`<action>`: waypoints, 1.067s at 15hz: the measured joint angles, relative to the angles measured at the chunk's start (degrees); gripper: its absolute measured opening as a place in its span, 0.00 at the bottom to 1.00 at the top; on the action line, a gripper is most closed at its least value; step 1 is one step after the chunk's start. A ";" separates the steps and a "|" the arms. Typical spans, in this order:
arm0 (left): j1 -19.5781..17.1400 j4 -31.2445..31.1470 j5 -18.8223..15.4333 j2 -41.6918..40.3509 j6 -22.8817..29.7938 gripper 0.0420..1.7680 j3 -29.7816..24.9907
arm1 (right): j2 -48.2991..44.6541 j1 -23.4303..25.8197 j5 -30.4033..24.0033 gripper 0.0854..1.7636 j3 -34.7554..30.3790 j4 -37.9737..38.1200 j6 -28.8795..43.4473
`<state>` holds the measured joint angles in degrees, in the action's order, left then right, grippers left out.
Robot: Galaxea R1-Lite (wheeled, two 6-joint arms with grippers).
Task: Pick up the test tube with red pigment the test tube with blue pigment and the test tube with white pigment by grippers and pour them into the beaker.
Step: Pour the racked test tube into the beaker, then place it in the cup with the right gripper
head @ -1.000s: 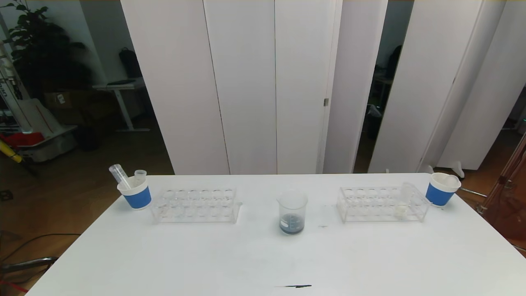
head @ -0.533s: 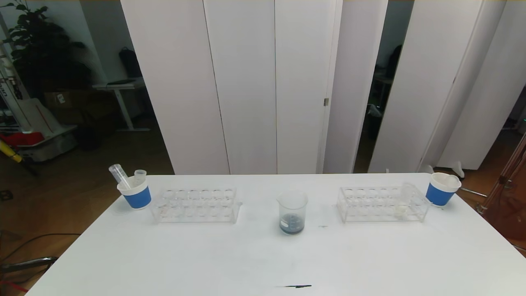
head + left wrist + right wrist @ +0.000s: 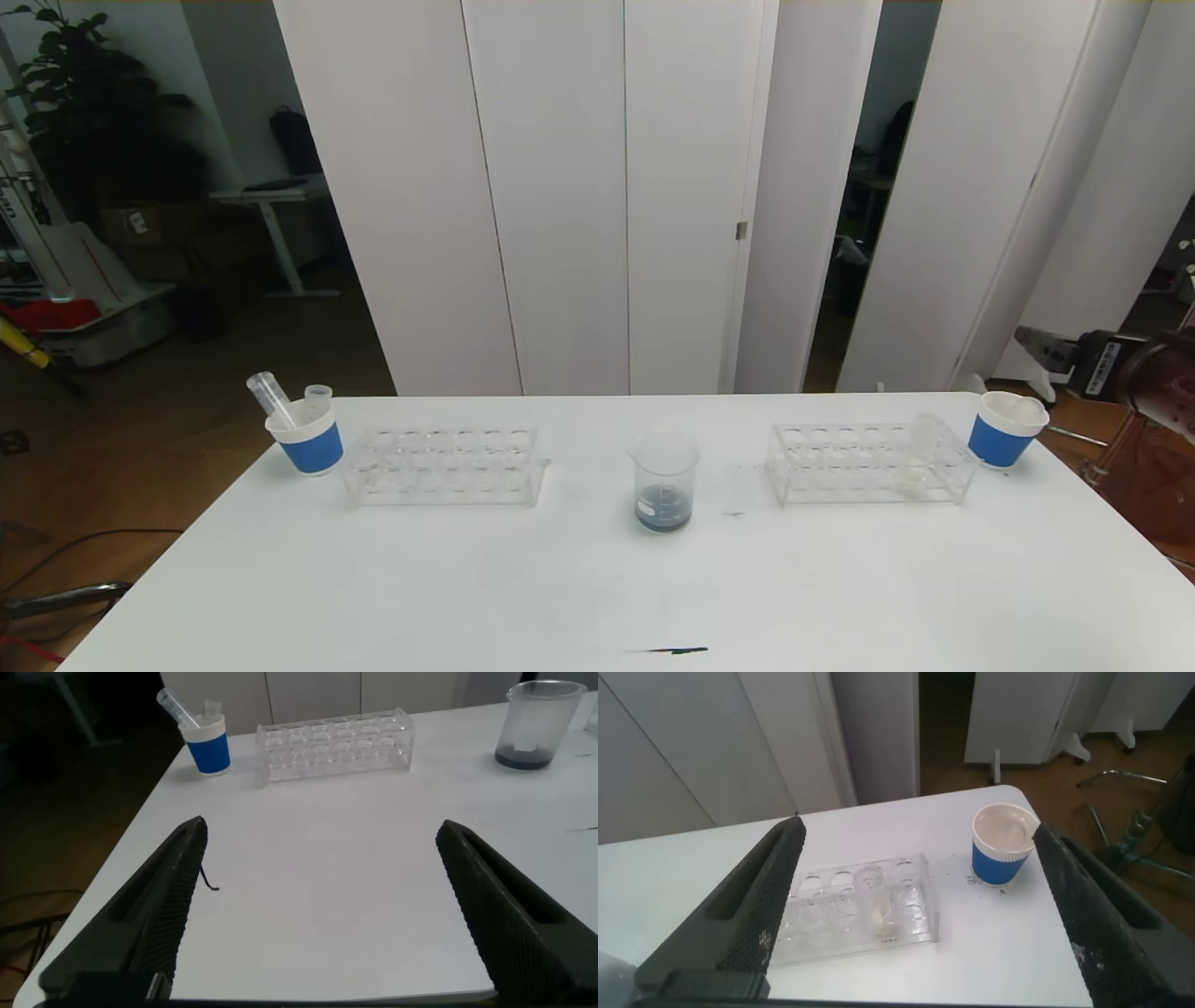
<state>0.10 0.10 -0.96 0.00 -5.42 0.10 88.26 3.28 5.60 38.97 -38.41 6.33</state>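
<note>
The beaker (image 3: 665, 485) stands at the table's middle with dark blue liquid at its bottom; it also shows as the beaker (image 3: 540, 723). The test tube with white pigment (image 3: 918, 455) stands in the right clear rack (image 3: 840, 464), seen close as the test tube with white pigment (image 3: 875, 901). No tube with red or blue pigment shows. My right gripper (image 3: 917, 826) hovers open off to the right of that rack (image 3: 822, 919), nothing between its fingers. My left gripper (image 3: 322, 826) is open and empty over the table's near left part.
The left clear rack (image 3: 443, 465) holds no tubes. A blue-banded cup (image 3: 306, 441) at the far left holds two clear tubes that look empty. Another blue-banded cup (image 3: 1004, 429) stands at the far right corner. My right arm (image 3: 1092, 359) shows beyond the table's right edge.
My right arm has come into the head view at the right edge, beyond the blue-banded cup. Nothing on the table has moved.
</note>
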 joint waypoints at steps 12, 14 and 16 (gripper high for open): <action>0.00 -0.02 0.00 0.00 0.00 0.99 0.00 | 15.52 -1.50 -0.20 0.99 -17.76 -25.17 -1.90; 0.00 0.00 0.02 0.00 0.00 0.99 0.00 | 18.91 -1.77 -0.20 0.99 -15.99 -25.97 -3.02; 0.00 0.00 0.02 0.00 0.00 0.99 0.00 | 22.08 -1.83 -0.17 0.99 -13.12 -26.05 -3.41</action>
<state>0.10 0.10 -0.94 0.00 -5.42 0.10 110.34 1.45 5.42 25.86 -64.46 2.91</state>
